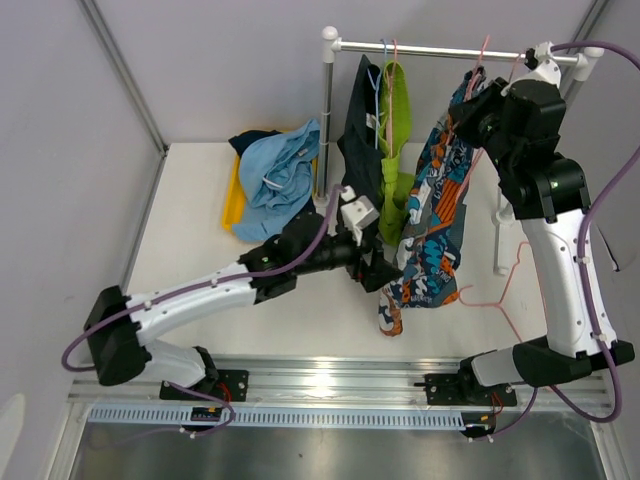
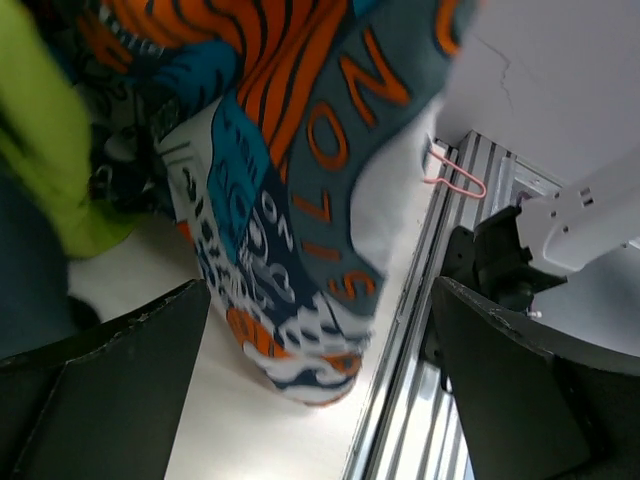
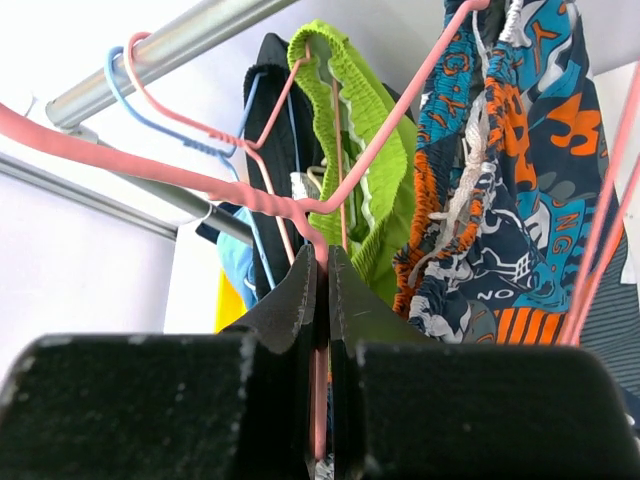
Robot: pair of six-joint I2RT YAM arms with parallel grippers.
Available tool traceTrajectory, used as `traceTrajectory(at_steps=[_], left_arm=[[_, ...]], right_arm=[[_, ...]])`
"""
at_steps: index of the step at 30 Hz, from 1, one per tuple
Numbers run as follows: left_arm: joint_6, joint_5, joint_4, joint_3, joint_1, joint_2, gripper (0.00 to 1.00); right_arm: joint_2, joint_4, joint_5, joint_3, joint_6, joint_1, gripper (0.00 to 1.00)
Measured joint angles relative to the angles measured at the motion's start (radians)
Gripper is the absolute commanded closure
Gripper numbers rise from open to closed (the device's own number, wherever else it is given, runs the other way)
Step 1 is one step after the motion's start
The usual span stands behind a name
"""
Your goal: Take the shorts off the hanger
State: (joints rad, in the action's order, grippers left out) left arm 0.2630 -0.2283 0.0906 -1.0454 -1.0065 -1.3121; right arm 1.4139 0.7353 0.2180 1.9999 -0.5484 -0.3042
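Top external view: the patterned shorts (image 1: 440, 215) hang from the rail (image 1: 440, 46) at the far right, the low hem near the table (image 1: 180, 230). Just left of them hang the lime green shorts (image 1: 398, 140) and the charcoal-black shorts (image 1: 358, 130) — all crowded close together. The left gripper (image 2: 320, 340) is spread wide, with the patterned hem seen between its fingers. The right gripper (image 3: 320, 265), up by the rail, is pinching a pink hanger (image 3: 262, 200). The light blue shorts (image 1: 285, 170) lie at the far left of the table over a navy pair (image 1: 250, 138) — a loose pink hanger (image 1: 500, 290) lies on the right.
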Motion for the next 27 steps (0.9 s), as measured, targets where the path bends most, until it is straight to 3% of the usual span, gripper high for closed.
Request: traceTrajectory(at_steps=[8,10,11,12,14,15,20,27], left_arm=[[-0.002,0.008,0.079,-0.164,-0.042,-0.156,0.01],[-0.001,0.008,0.095,-0.194,-0.042,-0.179,0.18],[0.000,0.008,0.107,-0.206,-0.042,-0.193,0.47],[0.008,0.010,0.114,-0.214,-0.042,-0.205,0.67],[0.011,0.012,0.121,-0.215,-0.043,-0.223,0.91],[0.005,0.013,0.121,-0.215,-0.045,-0.230,0.96],[0.010,0.029,0.148,-0.150,-0.071,-0.214,1.00],[0.019,0.162,0.174,0.112,-0.218,0.008,1.00]], right_arm=[[-0.068,0.003,-0.005,-0.076,-0.003,0.000,1.00],[-0.077,0.003,-0.006,-0.089,-0.005,0.000,1.00],[-0.079,0.005,-0.006,-0.091,-0.006,0.000,1.00],[-0.081,0.006,-0.006,-0.092,-0.007,0.000,1.00],[-0.081,0.008,-0.006,-0.092,-0.008,0.000,1.00],[-0.081,0.007,-0.006,-0.092,-0.009,0.000,1.00],[-0.075,0.016,-0.006,-0.083,-0.008,0.008,1.00],[-0.029,0.066,-0.039,-0.029,-0.008,0.038,1.00]])
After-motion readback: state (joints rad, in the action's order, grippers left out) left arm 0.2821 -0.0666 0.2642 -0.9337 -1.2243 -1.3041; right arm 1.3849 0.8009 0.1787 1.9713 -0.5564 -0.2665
